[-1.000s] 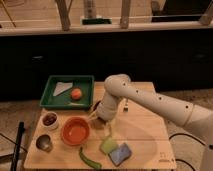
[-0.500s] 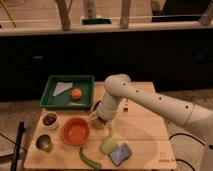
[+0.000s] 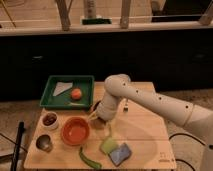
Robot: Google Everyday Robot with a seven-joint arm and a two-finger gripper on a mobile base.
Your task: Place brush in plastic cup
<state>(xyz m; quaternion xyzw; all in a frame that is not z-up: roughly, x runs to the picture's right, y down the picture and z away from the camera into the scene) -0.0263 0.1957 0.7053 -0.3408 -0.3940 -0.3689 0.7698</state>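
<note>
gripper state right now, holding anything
Gripper: low over the table, just right of the orange bowl, beyond the plastic cup; its state cannot be told.

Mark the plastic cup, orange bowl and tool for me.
plastic cup [image 3: 108,146]: camera view, pale side wall.
orange bowl [image 3: 75,141]: camera view, front rim.
tool [image 3: 101,118]: camera view, its lower end, just right of the orange bowl.

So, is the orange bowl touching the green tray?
Apart. The camera view shows bare table between the orange bowl and the green tray. The gripper hangs just right of the bowl.
</note>
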